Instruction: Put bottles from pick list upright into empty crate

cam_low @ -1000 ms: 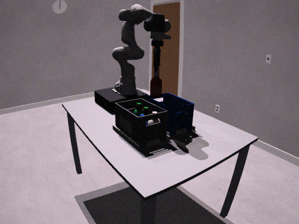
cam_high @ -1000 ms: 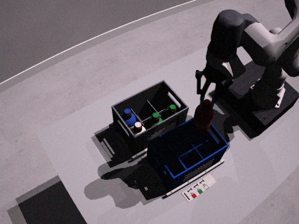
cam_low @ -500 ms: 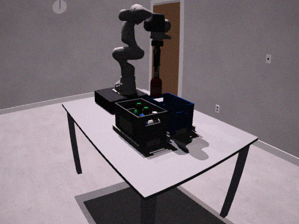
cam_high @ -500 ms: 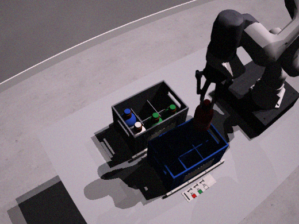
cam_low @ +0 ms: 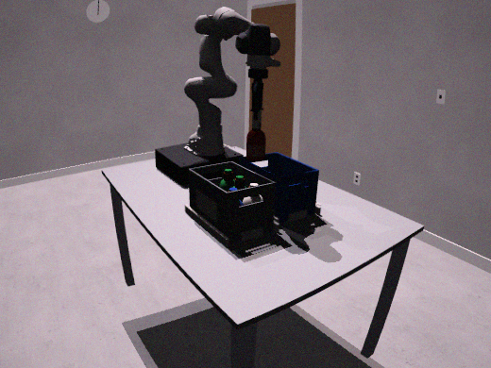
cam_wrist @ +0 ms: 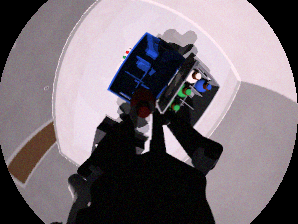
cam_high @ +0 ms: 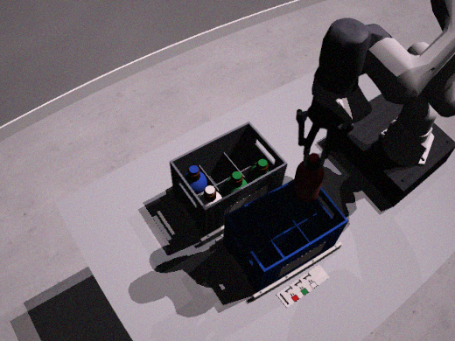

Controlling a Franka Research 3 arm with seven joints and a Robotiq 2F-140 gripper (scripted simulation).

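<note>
We note a matt, smooth pale table (cam_low: pixel 302 278) on dark matt legs. The blue crate (cam_high: pixel 332 227) and the black crate (cam_high: pixel 227 203) both look like matt plastic. The red bottle (cam_high: pixel 309 177) has a dull, dark surface; its material cannot be told. The pick list (cam_high: pixel 303 286) looks like flat white paper. The arm (cam_high: pixel 394 66) carries a smooth grey shell with a slight sheen.

A grey seven-joint robot arm (cam_low: pixel 208 90) rises from the bench's far edge, bends over at its top and points its wrist straight down, its black two-finger gripper (cam_high: pixel 313 154) clamped on the neck of an upright dark red bottle (cam_high: pixel 309 177).
</note>
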